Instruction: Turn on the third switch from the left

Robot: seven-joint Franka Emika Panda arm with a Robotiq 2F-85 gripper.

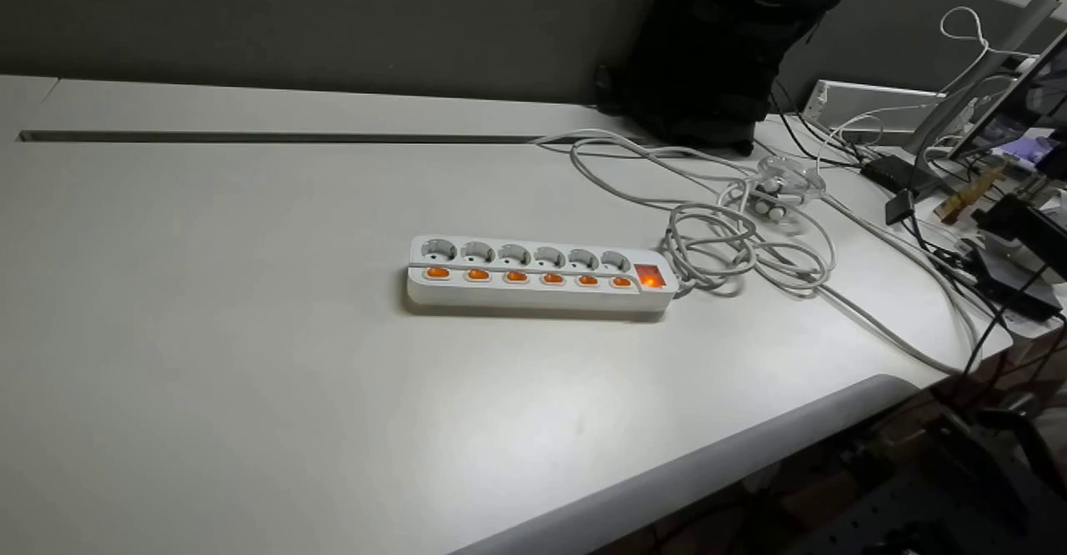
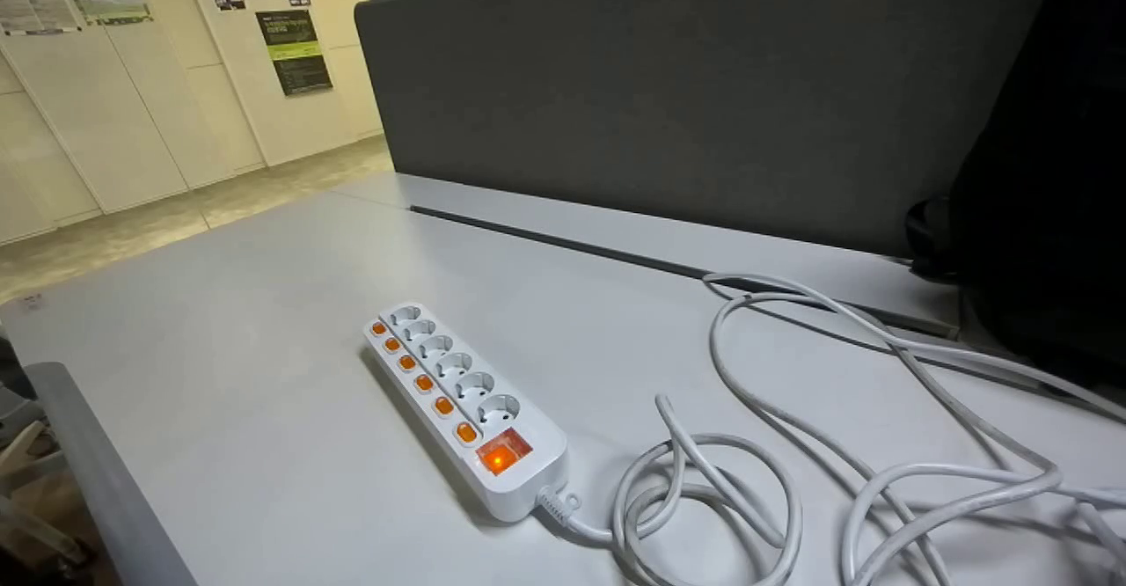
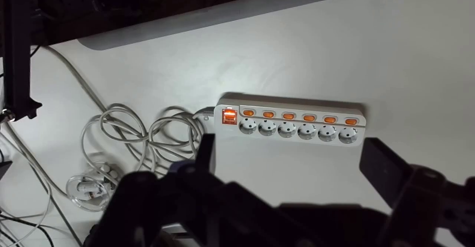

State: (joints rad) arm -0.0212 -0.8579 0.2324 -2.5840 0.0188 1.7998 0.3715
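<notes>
The small oval orange plastic rocker switch (image 1: 516, 276), third from the cordless end of the long white plastic power strip (image 1: 538, 295), faces up, its long axis running along the strip; it is too small to tell which way it is rocked. The strip lies flat on the white tabletop (image 1: 250, 330), a placing that should suit a press from above. At its opposite end sits the square, lit orange main switch (image 1: 650, 277), where the looped grey cable (image 3: 149, 137) leaves, so its loops lie beyond the strip. In the wrist view the black two-fingered claw (image 3: 288, 148) hangs spread, holding nothing and out of sight in both exterior views; pressing one switch would probably call for closing it first.
</notes>
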